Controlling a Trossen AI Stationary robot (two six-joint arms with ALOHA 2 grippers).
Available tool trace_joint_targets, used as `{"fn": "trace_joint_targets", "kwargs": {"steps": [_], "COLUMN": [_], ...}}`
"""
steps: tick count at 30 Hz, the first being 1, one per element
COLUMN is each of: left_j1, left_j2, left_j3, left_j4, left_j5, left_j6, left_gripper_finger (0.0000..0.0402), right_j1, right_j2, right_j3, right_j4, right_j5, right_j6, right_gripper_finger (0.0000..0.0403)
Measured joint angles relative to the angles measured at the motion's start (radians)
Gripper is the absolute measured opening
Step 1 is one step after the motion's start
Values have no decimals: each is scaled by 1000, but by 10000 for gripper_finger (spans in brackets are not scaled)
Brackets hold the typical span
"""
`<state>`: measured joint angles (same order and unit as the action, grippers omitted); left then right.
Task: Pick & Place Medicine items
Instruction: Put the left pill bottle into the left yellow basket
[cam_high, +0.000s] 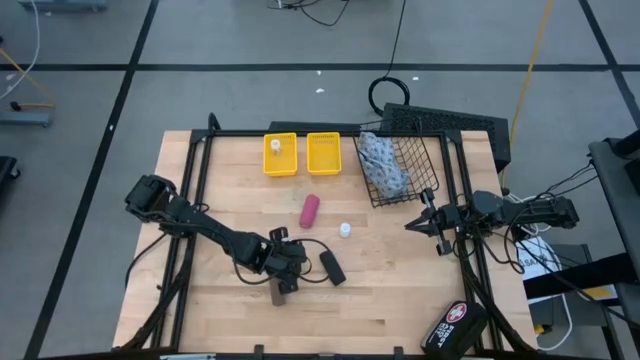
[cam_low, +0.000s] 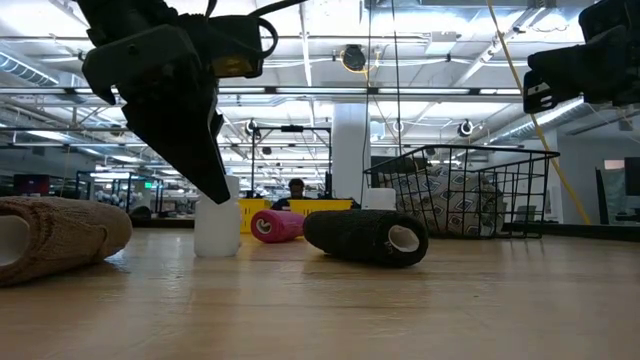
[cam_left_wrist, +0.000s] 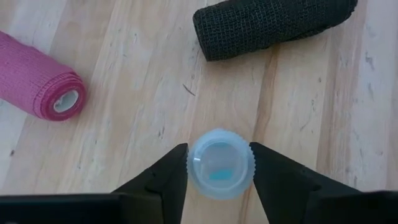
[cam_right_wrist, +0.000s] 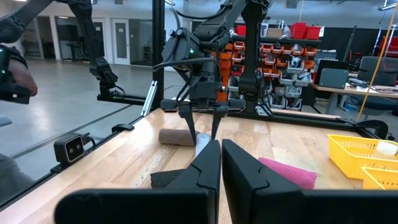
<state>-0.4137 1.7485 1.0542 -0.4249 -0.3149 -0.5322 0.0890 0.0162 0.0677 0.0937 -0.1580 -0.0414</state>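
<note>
Left gripper has its fingers clamped on the bottle cap. Looks light and slick, so grip its ribbed cap. Right gripper sits closed, empty.

Two dark jointed arms, black cables trailing; wedge-shaped black fingers, matte finish.

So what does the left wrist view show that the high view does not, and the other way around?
Only the left wrist view shows the small white bottle standing between the left gripper fingers, seen from above its ribbed cap. Only the high view shows the two yellow bins, the wire basket with the patterned pouch, the brown roll, another white bottle, and the right gripper waiting near the basket. Both show the pink roll and the black roll.
</note>
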Motion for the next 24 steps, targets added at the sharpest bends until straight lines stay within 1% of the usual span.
{"fn": "trace_joint_targets", "kwargs": {"steps": [5, 6, 10, 13, 16, 18, 21, 24], "left_j1": [10, 18, 57, 100, 159, 208, 295, 399], "left_j2": [-40, -56, -133, -202, -274, -317, -372, -414], "left_j3": [0, 0, 0, 0, 0, 0, 0, 1], "left_j4": [10, 9, 10, 8, -2, -1, -5, -10], "left_j5": [0, 0, -14, -49, -72, -71, -67, -31], "left_j6": [0, 3, 4, 2, 17, 38, 92, 144], "left_gripper_finger": [141, 140, 140, 159, 177, 177, 159, 140], "right_j1": [0, 0, 0, 0, 0, 0, 0, 0], "right_j2": [0, 0, 0, 0, 0, 0, 0, 0], "right_j3": [0, 0, 0, 0, 0, 0, 0, 0], "right_j4": [0, 0, 0, 0, 0, 0, 0, 0], "right_j5": [0, 0, 0, 0, 0, 0, 0, 0], "right_j6": [0, 0, 0, 0, 0, 0, 0, 0], "right_gripper_finger": [8, 8, 8, 8, 8, 8, 8, 8]}}
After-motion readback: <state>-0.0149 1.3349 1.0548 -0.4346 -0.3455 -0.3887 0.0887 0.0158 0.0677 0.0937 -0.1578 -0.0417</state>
